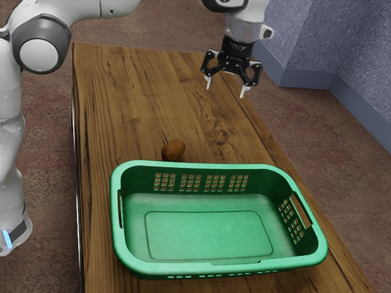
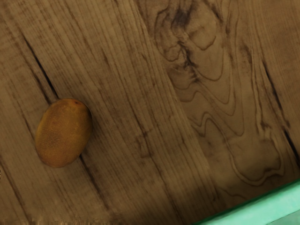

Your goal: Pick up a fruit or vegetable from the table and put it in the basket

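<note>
Patterned reddish-brown floor (image 1: 49,101) surrounds a wood-grained counter (image 1: 122,91), with a speckled blue-grey wall (image 1: 311,39) beyond it toward 1 and 2 o'clock (exterior view; 12 o'clock is that view's top edge). Task item: one oval, orange-brown fruit (image 1: 173,149), resting on its side on the counter, outside the basket (image 1: 217,166) and at 11 o'clock from its middle. In the wrist view, a small reddish spot marks one end of the fruit, a dark crack in the wood runs beneath it, and bare wood separates it from the green rim. Basket: green, rectangular, with rounded corners, upright on the counter; four groups of small square openings pierce its 12 o'clock wall, further openings its 3 o'clock wall, and a slot is cut in each of its 3 and 9 o'clock ends. Hand (image 1: 225,91): black, raised above the counter, between 1 and 2 o'clock from the fruit and well apart from it; its pale-tipped fingers (image 1: 244,91) are spread wide, pointing downward, and grip nothing. Arm (image 1: 55,27): white and grey; its lower links stand at 9 o'clock from the fruit, beside the counter, with a light-blue stripe (image 1: 7,238) near their foot.
</note>
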Robot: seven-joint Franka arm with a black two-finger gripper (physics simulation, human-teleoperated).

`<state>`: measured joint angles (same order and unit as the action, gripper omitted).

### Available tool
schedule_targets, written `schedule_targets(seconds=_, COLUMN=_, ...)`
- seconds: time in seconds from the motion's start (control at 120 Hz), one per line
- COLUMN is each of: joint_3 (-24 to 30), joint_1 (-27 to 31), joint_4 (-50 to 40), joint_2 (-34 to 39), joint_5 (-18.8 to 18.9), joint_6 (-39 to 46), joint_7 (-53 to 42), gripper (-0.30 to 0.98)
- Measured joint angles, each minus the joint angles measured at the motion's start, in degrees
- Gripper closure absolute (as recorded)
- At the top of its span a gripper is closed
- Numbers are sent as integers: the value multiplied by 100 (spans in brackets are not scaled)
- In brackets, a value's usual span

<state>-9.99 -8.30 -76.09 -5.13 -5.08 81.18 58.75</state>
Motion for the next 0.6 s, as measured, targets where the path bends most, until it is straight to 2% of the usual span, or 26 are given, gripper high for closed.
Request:
schedule_targets(seconds=0.2, joint_3=80, joint_1=234, joint_4=-3, joint_2=53, joint_5=-64, joint_6=-122, joint_7=2248, gripper=0)
schedule_targets(seconds=0.333, joint_3=42, joint_1=-176, joint_4=4, joint_2=286, joint_5=-83, joint_6=-156, joint_7=3256, gripper=0)
schedule_targets(seconds=0.475, joint_3=-277, joint_1=-357, joint_4=-382, joint_2=163, joint_5=-236, joint_6=-170, joint_7=3306, gripper=0)
schedule_targets(seconds=0.6, joint_3=-452, joint_1=344, joint_4=-1166, joint_2=372, joint_5=-289, joint_6=-131, joint_7=2922, gripper=0)
